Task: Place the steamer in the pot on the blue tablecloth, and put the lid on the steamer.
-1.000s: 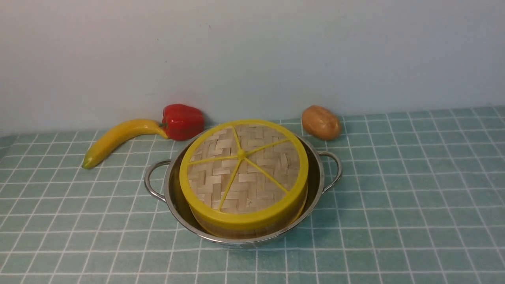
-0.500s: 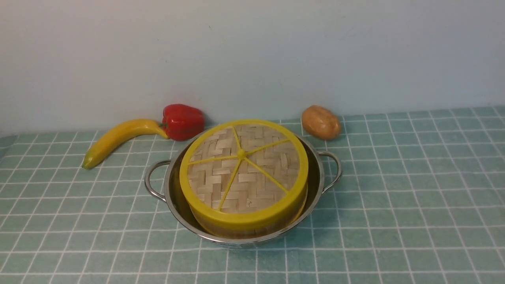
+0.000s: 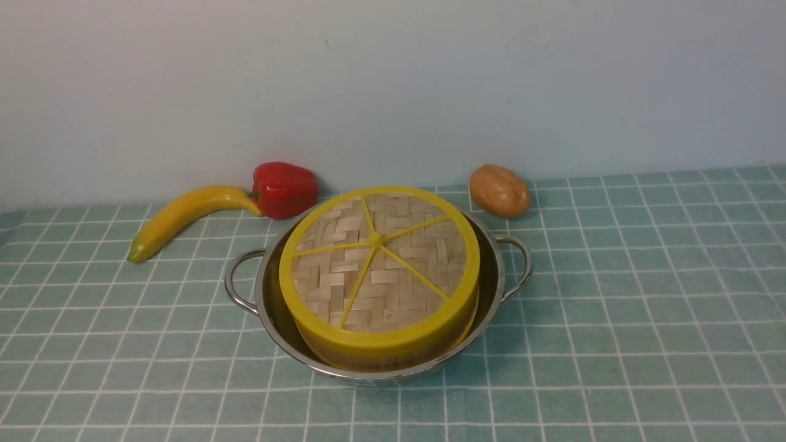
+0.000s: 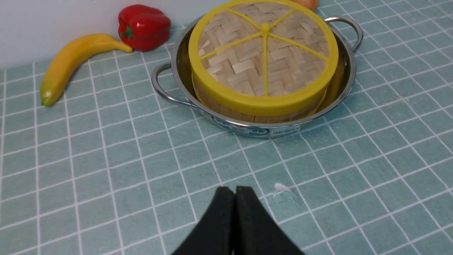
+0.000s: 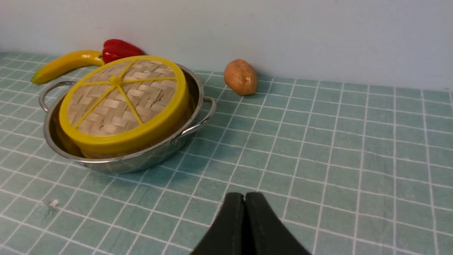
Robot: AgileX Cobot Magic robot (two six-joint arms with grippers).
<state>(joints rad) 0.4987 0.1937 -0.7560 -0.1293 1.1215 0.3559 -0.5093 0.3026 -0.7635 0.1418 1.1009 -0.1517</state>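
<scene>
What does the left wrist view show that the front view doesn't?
Only the left wrist view shows the left tool, shut and empty, a label strip on the pot's outer wall, and a white scrap on the cloth. Only the front view shows the whole potato. Both show the lid on the steamer in the pot, the banana and the red pepper.

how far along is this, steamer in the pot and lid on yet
Both steps look done. The round bamboo steamer with yellow rim bands sits inside the wide shiny steel pot on the pale teal-blue gridded tablecloth, and the flat woven-bamboo lid with yellow spokes rests on top of it. Nothing is in hand: the left gripper and right gripper are shut, empty and clear of the pot. Nothing visible remains.
</scene>
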